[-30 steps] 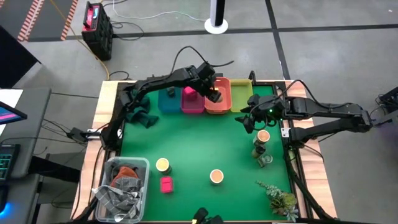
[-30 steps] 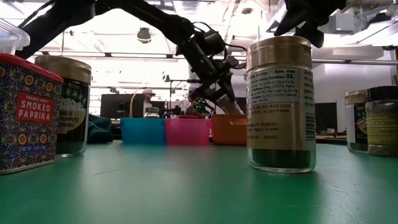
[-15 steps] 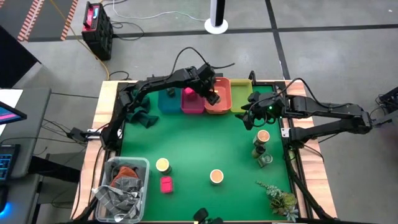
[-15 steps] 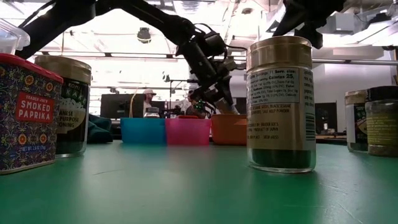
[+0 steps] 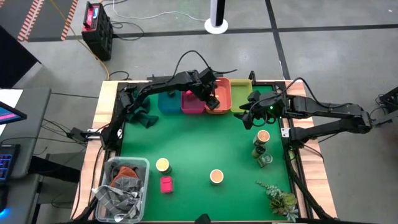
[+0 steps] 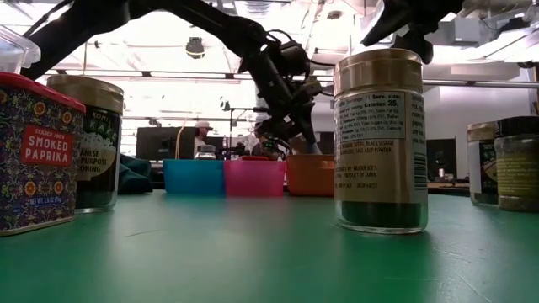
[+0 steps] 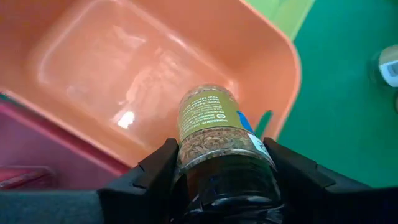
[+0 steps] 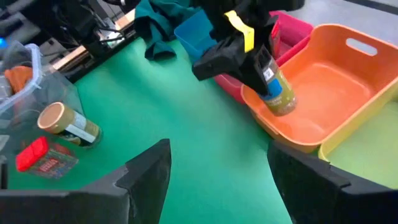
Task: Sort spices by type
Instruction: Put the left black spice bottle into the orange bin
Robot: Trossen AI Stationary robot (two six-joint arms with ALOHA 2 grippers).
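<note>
1. Two arms show in the high view. The left tool (image 5: 212, 99) hangs over the near edge of the orange bin (image 5: 222, 93), pinching a jar (image 5: 213, 101). The right tool (image 5: 248, 116) hovers over the counter (image 5: 199, 143) just near of the yellow bin (image 5: 241, 93), fingers spread with nothing between them. Blue bin (image 5: 167, 99) and pink bin (image 5: 191, 101) sit left of the orange one. A tan-lidded jar (image 5: 162, 165) and a pink box (image 5: 166, 184) lie near-left, another tan-lidded jar (image 5: 216, 177) sits near the centre, and a cluster of jars (image 5: 262, 146) stands at right. A clear tub (image 5: 122, 186) sits in the near-left corner, a plant sprig (image 5: 280, 199) near-right.

2. Low view: a paprika box (image 6: 35, 153) and a dark jar (image 6: 91, 143) stand close at left, a tall jar (image 6: 378, 140) stands right of centre, and two more jars (image 6: 505, 162) sit at the right edge. Far back, the left tool (image 6: 286, 139) hangs just above the orange bin (image 6: 310, 175), beside the pink bin (image 6: 253, 178) and the blue bin (image 6: 193, 177).

3. Left wrist view: both fingers (image 7: 149, 177) clamp the jar (image 7: 217, 137), tilted, lid end inside the grip, over the orange bin's (image 7: 93, 56) wall.

4. Right wrist view: the spread fingers (image 8: 146, 174) frame bare counter (image 8: 186, 162); beyond, the left tool (image 8: 249, 62) holds the jar (image 8: 277, 93) above the orange bin's (image 8: 336, 87) rim.
</note>
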